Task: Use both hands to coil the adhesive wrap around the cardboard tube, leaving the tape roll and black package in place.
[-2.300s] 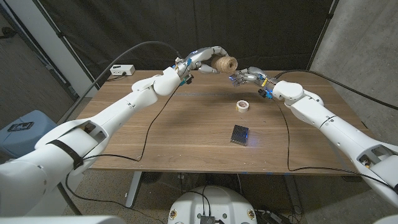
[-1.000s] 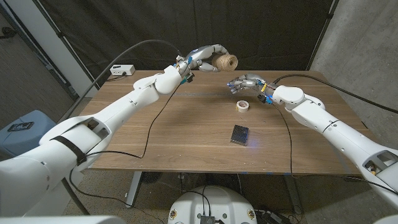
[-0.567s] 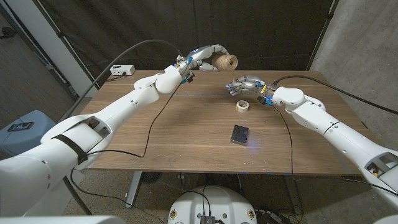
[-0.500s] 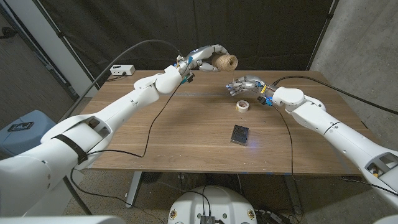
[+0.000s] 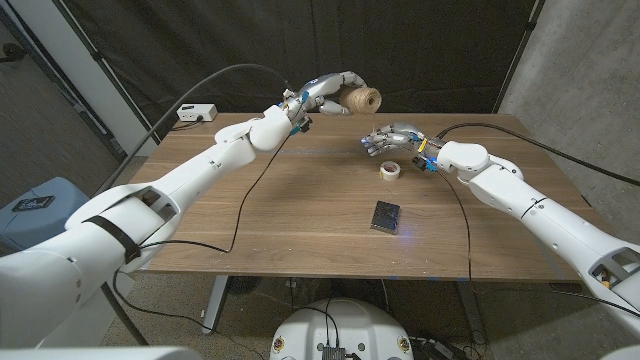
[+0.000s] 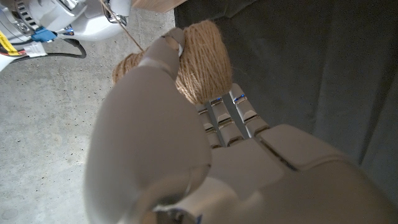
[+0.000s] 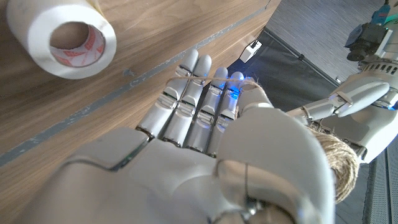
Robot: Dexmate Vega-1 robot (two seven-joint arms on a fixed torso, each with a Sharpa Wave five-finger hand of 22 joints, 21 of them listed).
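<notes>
My left hand (image 5: 325, 97) holds a tube wound with tan twine (image 5: 362, 100) in the air over the table's far side. In the left wrist view the twine bundle (image 6: 202, 59) sits at the fingers of that hand (image 6: 186, 155), and a strand (image 6: 124, 31) runs off it. My right hand (image 5: 392, 140) hovers over the table just behind the tape roll (image 5: 390, 170), fingers curled. In the right wrist view a thin twine strand (image 7: 211, 81) crosses the fingers of that hand (image 7: 205, 143), near the tape roll (image 7: 61, 37). The black package (image 5: 386, 215) lies nearer me.
A small white box (image 5: 195, 113) sits at the table's far left corner. Black cables trail from both arms across the wooden table (image 5: 300, 220). A dark curtain hangs behind the table, and a blue bin (image 5: 35, 205) stands at the left.
My right hand has drifted left and a little nearer, closing in behind the tape roll. The left hand and its twine bundle have stayed put.
</notes>
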